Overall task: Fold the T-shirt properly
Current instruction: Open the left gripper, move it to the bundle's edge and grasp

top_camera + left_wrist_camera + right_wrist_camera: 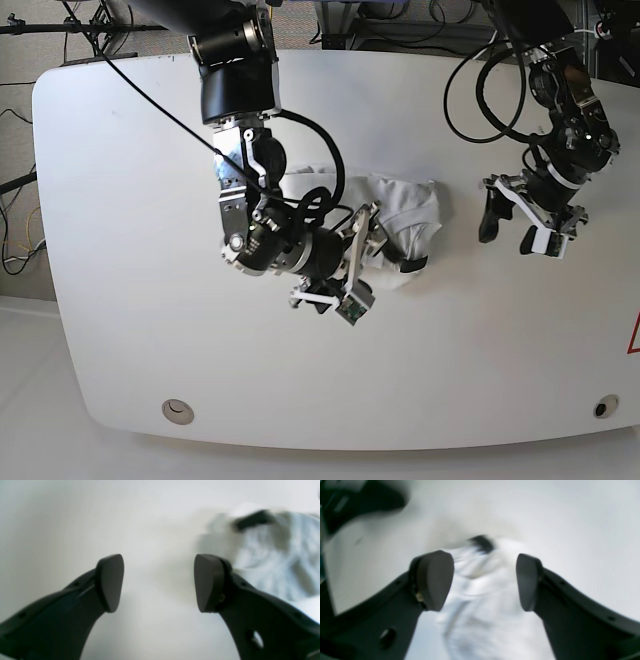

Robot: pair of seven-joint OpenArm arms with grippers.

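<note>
In the base view, the right gripper (385, 252) sits near the centre, at the end of the dark arm that comes down from the upper left of the frame. Its 2 fingers stand well apart and straddle the T-shirt (405, 205), which lies bunched on the white table (130, 200) at the middle of the frame, partly hidden under that arm.

In the right wrist view, the crumpled white cloth (482, 600) fills the gap between the 2 spread finger pads (435, 580) and runs down to the bottom edge. A small black patch on the cloth (482, 543) shows just above the pads. The frame is blurred, so I cannot tell whether either pad touches the fabric; nothing is pinched.

Further right in the base view, the left gripper (520, 228) hangs over bare table just past the shirt's right edge, apart from it.

In the left wrist view, its 2 pads (111, 582) are held wide with only table between them, gripping nothing. The shirt (275, 562) lies in the upper right of that frame, beyond and beside the right-hand pad, rumpled and blurred, with a dark strip (252, 520) at its top edge.
</note>
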